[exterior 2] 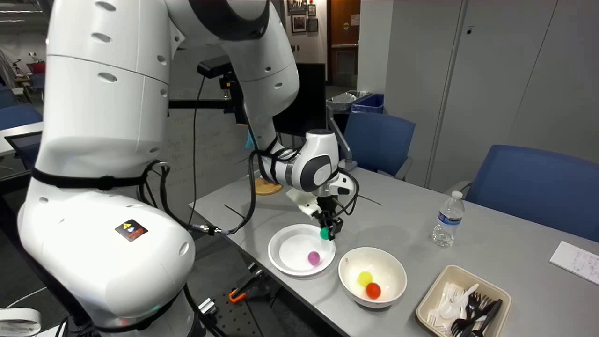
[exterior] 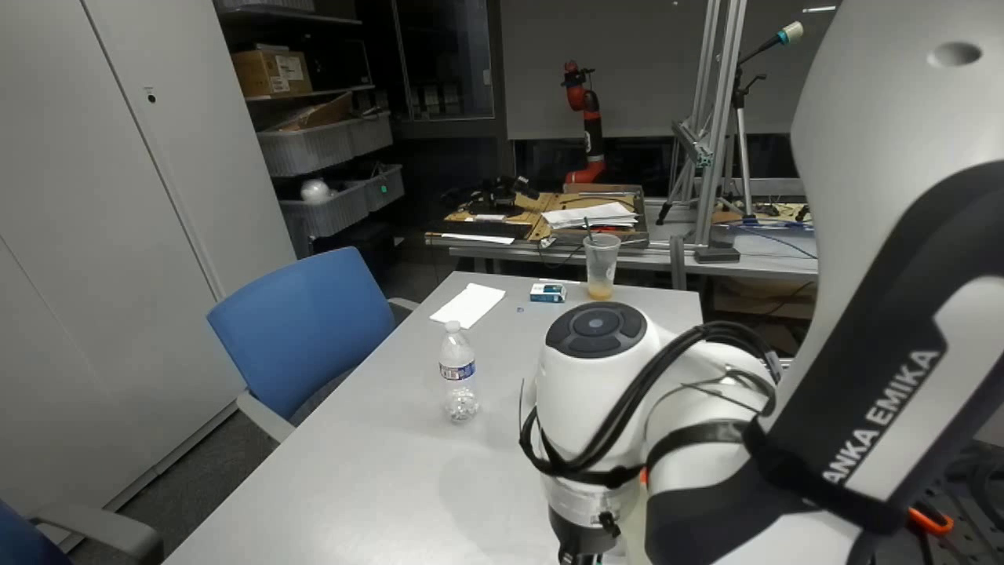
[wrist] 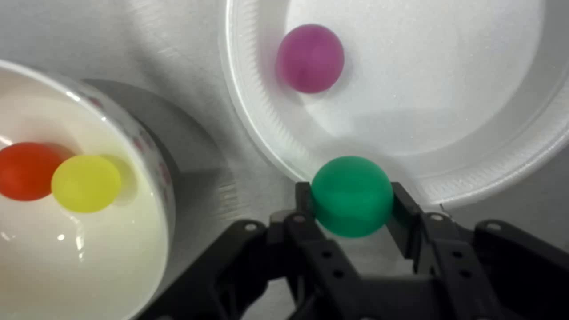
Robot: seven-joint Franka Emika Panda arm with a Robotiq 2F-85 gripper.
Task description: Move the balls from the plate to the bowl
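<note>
Carrying the green ball [wrist: 351,198] across to the bowl [exterior 2: 380,260] is judged to be the step in hand. The ball is held by the gripper [wrist: 352,198], the jaws closed just to its width, over the rim of the plate [exterior 2: 291,249]; whether the rim is touched cannot be told. It should be raised above the bowl's wall before being taken sideways, then let go low inside, so that the yellow ball [wrist: 86,183] and the red ball [wrist: 27,171] there are not struck hard. The pink ball [wrist: 310,58] is seen in the plate. "ANKA EMIKA" can be read on the arm [exterior: 863,353]; the print on the blue label [exterior: 457,371] of the bottle [exterior: 460,396] is too small to be made out
</note>
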